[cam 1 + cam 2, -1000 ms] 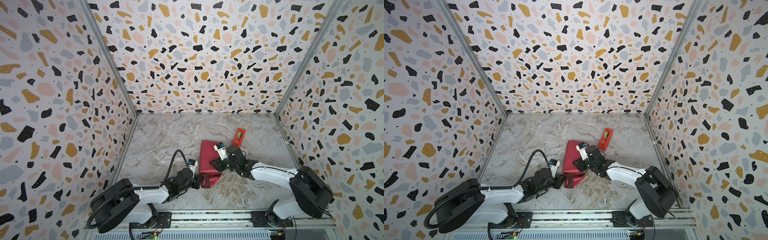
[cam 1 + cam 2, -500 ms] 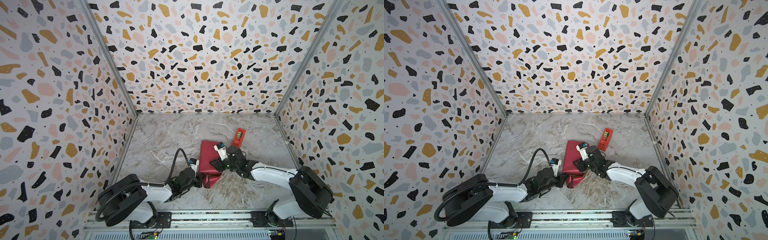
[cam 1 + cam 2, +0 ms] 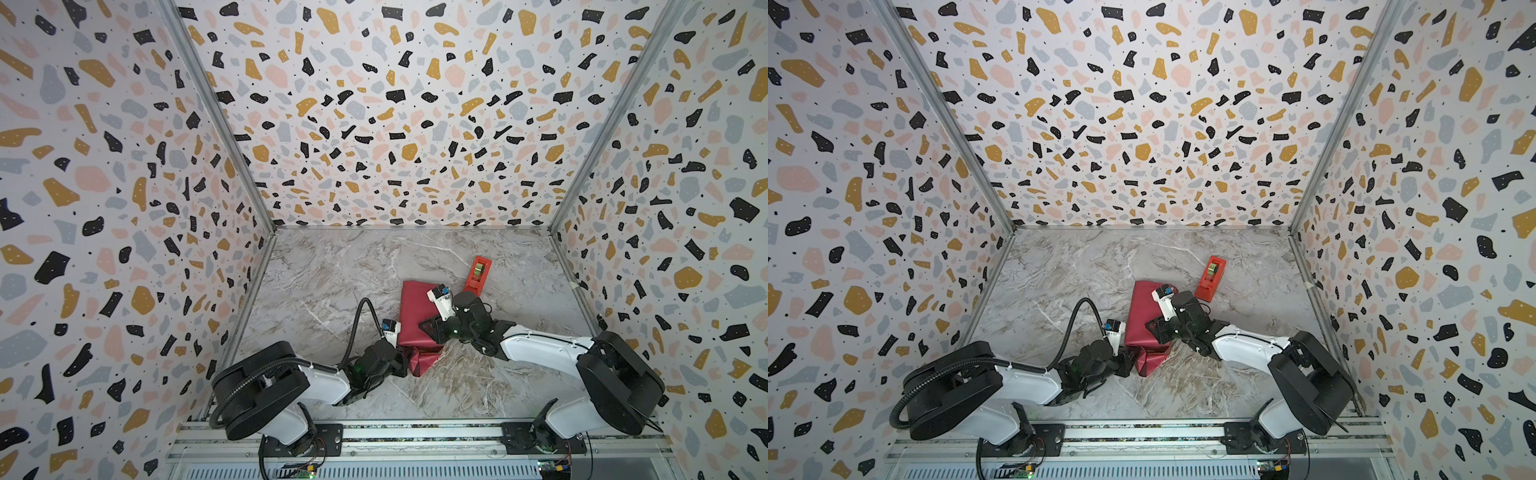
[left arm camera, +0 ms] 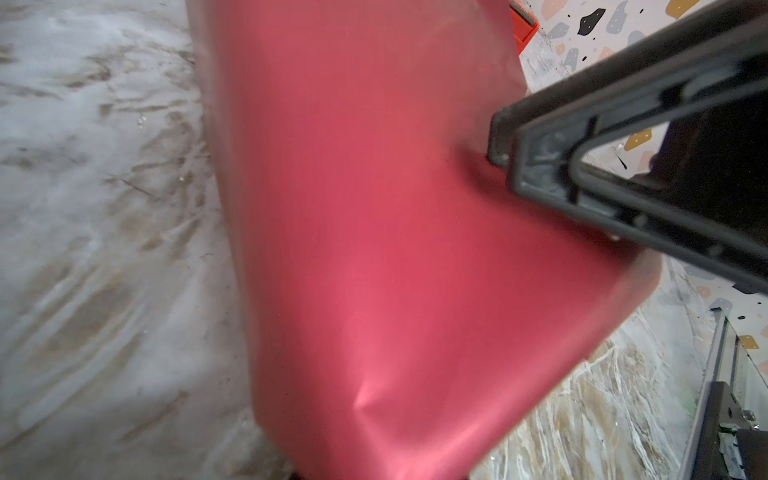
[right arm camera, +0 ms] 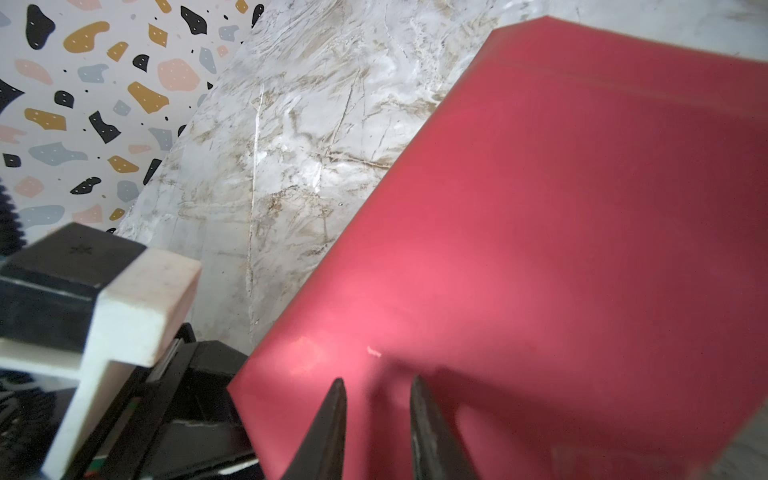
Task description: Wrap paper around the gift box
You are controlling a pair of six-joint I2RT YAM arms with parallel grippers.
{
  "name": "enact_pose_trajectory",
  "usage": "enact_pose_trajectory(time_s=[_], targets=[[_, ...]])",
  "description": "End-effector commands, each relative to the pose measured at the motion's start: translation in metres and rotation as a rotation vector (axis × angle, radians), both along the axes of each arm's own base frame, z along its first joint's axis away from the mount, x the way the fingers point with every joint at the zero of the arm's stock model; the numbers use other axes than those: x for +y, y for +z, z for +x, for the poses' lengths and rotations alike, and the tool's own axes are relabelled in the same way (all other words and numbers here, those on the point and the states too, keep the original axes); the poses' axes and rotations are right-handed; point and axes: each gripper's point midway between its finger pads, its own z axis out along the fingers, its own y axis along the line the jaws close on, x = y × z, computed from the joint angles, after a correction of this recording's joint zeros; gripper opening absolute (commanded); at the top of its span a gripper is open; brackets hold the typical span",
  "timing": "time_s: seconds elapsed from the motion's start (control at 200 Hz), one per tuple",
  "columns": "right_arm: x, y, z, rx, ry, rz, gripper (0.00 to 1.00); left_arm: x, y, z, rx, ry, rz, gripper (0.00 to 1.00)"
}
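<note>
The maroon paper lies folded box-shaped mid-surface, the gift box hidden beneath; a red tape dispenser sits near; the right hand rests on top, fingers slightly parted, gripping nothing; the left hand meets the crumpled near flap, grip impossible to tell.

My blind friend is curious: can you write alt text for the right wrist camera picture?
Red paper, folded smooth into a boxy shape, fills most of the picture, with two dark fingers, slightly apart, close over it. Beside it are the marble table, the other arm's black and white end and a speckled wall.
</note>
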Motion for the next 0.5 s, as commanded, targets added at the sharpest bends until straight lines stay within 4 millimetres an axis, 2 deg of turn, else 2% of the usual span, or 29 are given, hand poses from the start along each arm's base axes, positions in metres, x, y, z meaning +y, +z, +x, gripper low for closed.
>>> enact_pose_trajectory(time_s=[0.0, 0.491], targets=[[-0.023, -0.061, -0.033, 0.193, 0.011, -0.172, 0.28, -0.009, 0.014, 0.011, -0.074, 0.026, -0.030, 0.26], [-0.023, -0.065, -0.033, 0.200, 0.013, -0.183, 0.27, -0.010, 0.003, 0.013, -0.092, 0.034, -0.006, 0.32]])
